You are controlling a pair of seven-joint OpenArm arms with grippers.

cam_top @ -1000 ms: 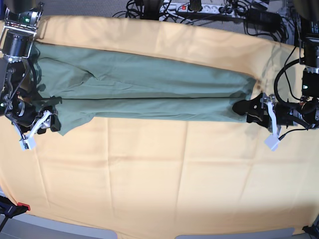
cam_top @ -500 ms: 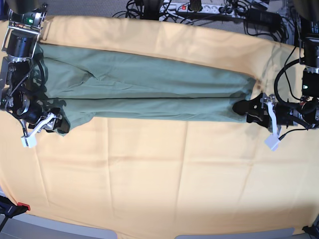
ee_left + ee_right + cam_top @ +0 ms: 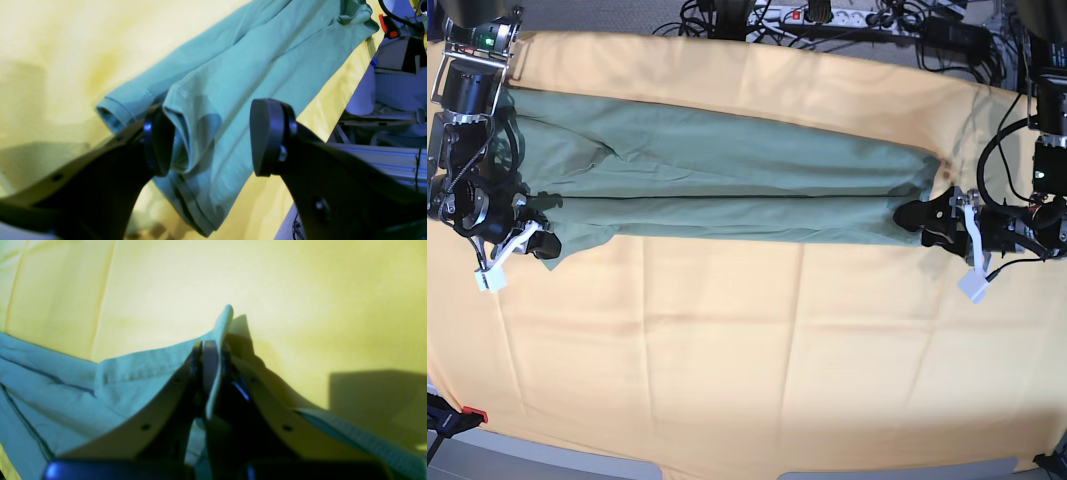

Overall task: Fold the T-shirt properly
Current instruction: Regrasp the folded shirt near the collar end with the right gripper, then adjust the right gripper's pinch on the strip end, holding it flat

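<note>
Base view shows one T-shirt [image 3: 727,185], folded lengthwise into a long band, lying across the far half of the desk on one yellow cloth [image 3: 727,340]. There are two arms, one at each end of the band. The right pincer [image 3: 532,240] is clamped on the near corner of the shirt at its end; the right wrist view confirms the jaws pressed together with a hem edge [image 3: 213,350] pinched between them. The left pincer [image 3: 927,222] stands with its jaws wide apart, straddling the folded hem at the other end, both pads clear above the fabric.

The step in hand looks like tidying the corner at the right pincer's end while the left one waits. For the next fold, the left pincer should probably close over all the layers at the hem, not just the top one. Both arms would then need to lift evenly, keeping the band taut so the long fold does not slide open.
</note>
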